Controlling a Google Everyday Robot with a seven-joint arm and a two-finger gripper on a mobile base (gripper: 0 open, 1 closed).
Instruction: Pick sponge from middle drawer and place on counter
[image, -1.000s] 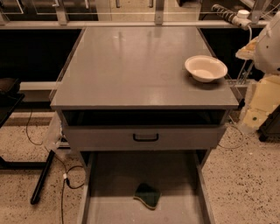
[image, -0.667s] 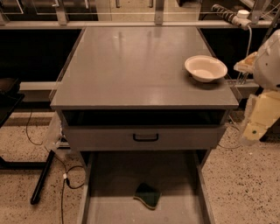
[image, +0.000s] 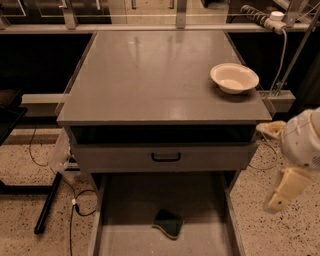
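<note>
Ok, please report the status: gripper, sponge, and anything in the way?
Gripper open, right of the cabinet, roughly at counter level. Sponge lying in the open middle drawer, untouched. Bowl on the counter's right side; nothing over the sponge.

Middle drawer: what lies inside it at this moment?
On the visible floor of the middle drawer lies only the sponge. The drawer's back part is hidden under the drawer front above. The gripper hangs outside, to the right.

counter (image: 150, 80) | bowl (image: 234, 78) on far-right part | gripper (image: 282, 187) apparently beside right edge
</note>
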